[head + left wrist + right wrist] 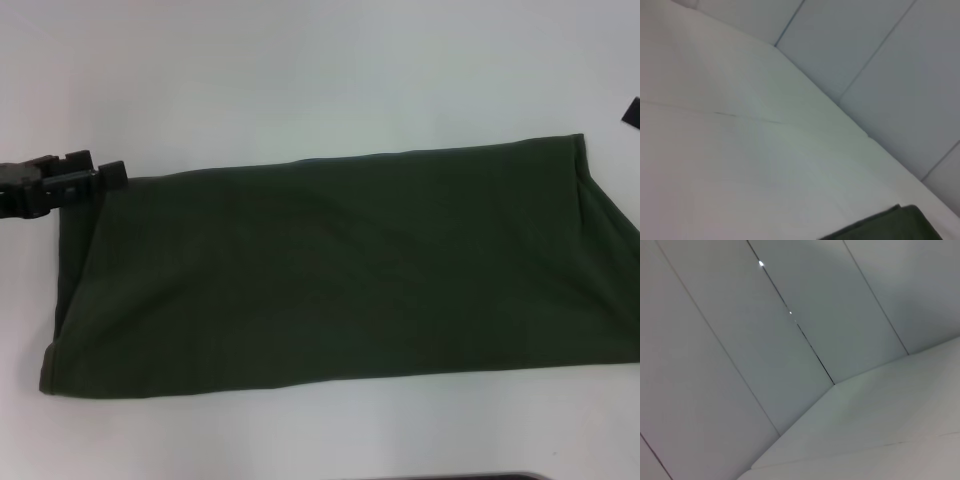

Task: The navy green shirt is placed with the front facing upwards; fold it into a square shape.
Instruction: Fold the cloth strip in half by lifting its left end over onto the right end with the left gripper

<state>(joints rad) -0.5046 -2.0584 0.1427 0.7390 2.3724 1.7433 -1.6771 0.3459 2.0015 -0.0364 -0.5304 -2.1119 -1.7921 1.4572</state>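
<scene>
The navy green shirt (340, 270) lies flat on the white table as a long folded band, plain green side up, with no lettering showing. Its right end runs off the head view's right edge. My left gripper (98, 172) reaches in from the left and sits at the band's far-left corner, touching or just over the cloth edge. A dark corner of the shirt (890, 225) shows in the left wrist view. Only a small dark piece of my right gripper (632, 110) shows at the right edge, above and apart from the shirt.
The white table (300, 80) extends beyond the shirt on the far side and along the near edge. Pale wall panels (790, 315) stand behind the table. A dark strip (450, 476) shows at the bottom edge of the head view.
</scene>
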